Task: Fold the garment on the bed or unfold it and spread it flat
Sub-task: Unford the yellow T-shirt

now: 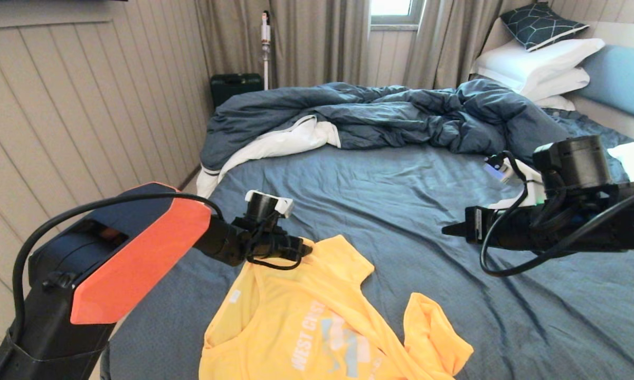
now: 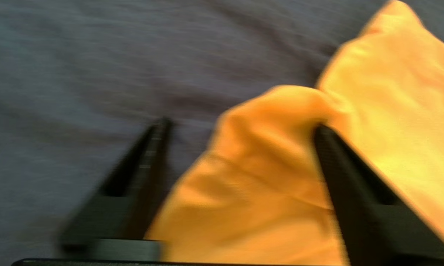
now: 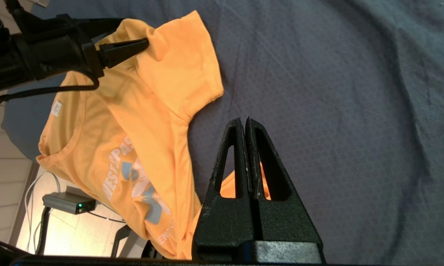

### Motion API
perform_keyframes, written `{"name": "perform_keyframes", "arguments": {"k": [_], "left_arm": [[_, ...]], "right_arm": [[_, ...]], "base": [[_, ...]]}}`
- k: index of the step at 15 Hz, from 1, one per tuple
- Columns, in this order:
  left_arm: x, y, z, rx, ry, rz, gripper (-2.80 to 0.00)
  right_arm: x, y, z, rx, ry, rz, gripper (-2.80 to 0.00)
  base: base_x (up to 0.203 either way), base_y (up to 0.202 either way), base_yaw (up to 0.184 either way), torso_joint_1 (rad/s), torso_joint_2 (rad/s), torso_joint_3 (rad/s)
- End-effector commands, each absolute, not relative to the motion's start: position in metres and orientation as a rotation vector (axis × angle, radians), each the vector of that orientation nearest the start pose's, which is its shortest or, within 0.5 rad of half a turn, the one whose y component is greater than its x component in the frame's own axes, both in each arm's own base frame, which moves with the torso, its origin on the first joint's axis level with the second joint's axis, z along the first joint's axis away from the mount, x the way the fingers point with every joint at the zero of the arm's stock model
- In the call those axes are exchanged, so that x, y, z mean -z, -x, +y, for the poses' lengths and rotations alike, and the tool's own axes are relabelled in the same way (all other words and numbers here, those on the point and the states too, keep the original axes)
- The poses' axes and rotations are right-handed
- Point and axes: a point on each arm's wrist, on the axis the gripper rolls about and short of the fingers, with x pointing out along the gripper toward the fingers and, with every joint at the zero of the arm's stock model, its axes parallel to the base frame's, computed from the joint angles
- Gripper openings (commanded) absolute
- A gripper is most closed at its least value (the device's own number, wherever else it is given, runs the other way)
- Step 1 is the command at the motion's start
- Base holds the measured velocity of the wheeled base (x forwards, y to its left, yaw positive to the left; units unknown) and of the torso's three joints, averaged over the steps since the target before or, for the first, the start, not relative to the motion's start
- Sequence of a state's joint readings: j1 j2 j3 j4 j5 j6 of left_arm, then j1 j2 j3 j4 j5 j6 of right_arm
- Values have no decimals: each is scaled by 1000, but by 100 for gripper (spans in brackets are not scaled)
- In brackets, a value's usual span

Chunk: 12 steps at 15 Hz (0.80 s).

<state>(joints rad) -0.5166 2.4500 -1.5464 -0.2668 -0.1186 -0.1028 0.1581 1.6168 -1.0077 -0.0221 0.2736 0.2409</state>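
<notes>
1. Yellow jersey fabric, thin and soft, makes up the T-shirt (image 1: 301, 322), which lies rumpled at the near edge of the bed (image 1: 427, 200), at about 6 o'clock in the head view, with white lettering and a light-blue graphic on its chest.
2. Slate-blue sheet cloth, finely creased, spreads under it; a rumpled dark-blue duvet (image 1: 380, 116) with white lining is heaped toward 12 o'clock, white pillows (image 1: 538, 66) at 1 o'clock.
3. Left tool (image 1: 302, 248): black tapered fingers (image 2: 355, 184) spread wide apart, a raised fold of the T-shirt's sleeve bunched between them.
4. Right tool (image 1: 448, 230): pointed fingers pressed together, holding nothing, hovering above bare sheet at 3 o'clock of the T-shirt.
</notes>
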Motion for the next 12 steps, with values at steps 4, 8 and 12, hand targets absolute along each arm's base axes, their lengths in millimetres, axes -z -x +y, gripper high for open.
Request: {"name": "perform_keyframes", "arguments": {"k": [4, 8, 12], "left_arm": [[-40, -417, -241, 581, -32, 663, -280], [-45, -425, -231, 550, -21, 632, -280], [-55, -442, -209, 483, 2, 588, -280]], "right_arm": [[-203, -282, 51, -345, -266, 647, -280], [-201, -281, 51, -345, -266, 655, -280], [-198, -281, 53, -347, -265, 665, -280]], "base": [[0, 0, 0, 0, 0, 0], [0, 0, 0, 0, 0, 0], [0, 0, 0, 0, 0, 0]]}}
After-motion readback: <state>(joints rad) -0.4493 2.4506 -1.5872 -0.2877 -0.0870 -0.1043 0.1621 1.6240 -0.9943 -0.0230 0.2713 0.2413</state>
